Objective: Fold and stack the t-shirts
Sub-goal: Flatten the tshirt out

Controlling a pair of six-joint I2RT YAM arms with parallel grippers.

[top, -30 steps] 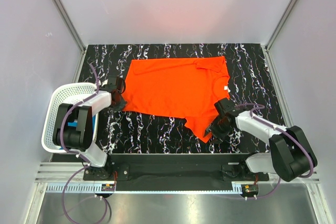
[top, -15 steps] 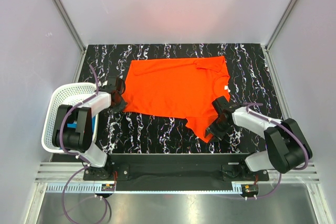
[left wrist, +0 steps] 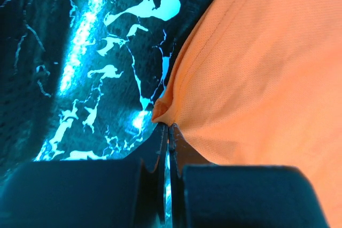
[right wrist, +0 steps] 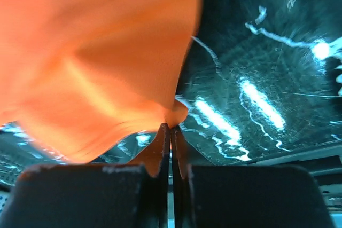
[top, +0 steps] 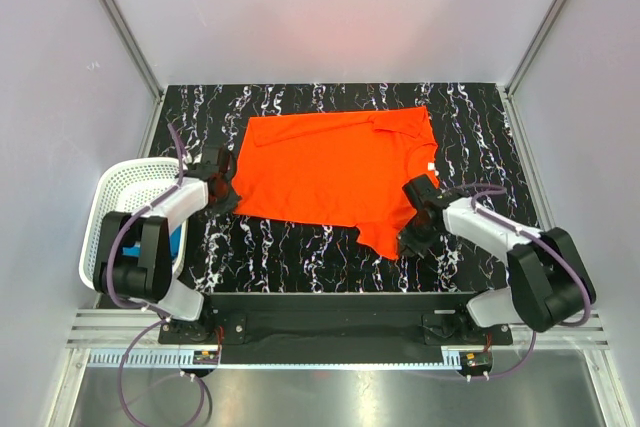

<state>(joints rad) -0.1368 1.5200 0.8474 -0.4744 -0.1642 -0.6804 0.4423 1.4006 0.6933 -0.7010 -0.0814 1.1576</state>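
Note:
The orange-red t-shirt lies spread on the black marbled table. My left gripper is at its near left corner, shut on a small pinch of the cloth. In the left wrist view the fingertips nip the hem's corner of the shirt. My right gripper is at the near right flap and is also shut on it. In the right wrist view the shirt bunches just above the closed tips. A sliver of teal blue cloth shows inside the basket.
The white mesh basket stands at the table's left edge, close beside my left arm. Grey walls with metal rails enclose the table on three sides. Bare marbled surface runs along the near edge between the two arms.
My right gripper has shut on the shirt's near right flap, which has drawn in slightly. The left gripper has stayed shut on the left corner and shifted a little.

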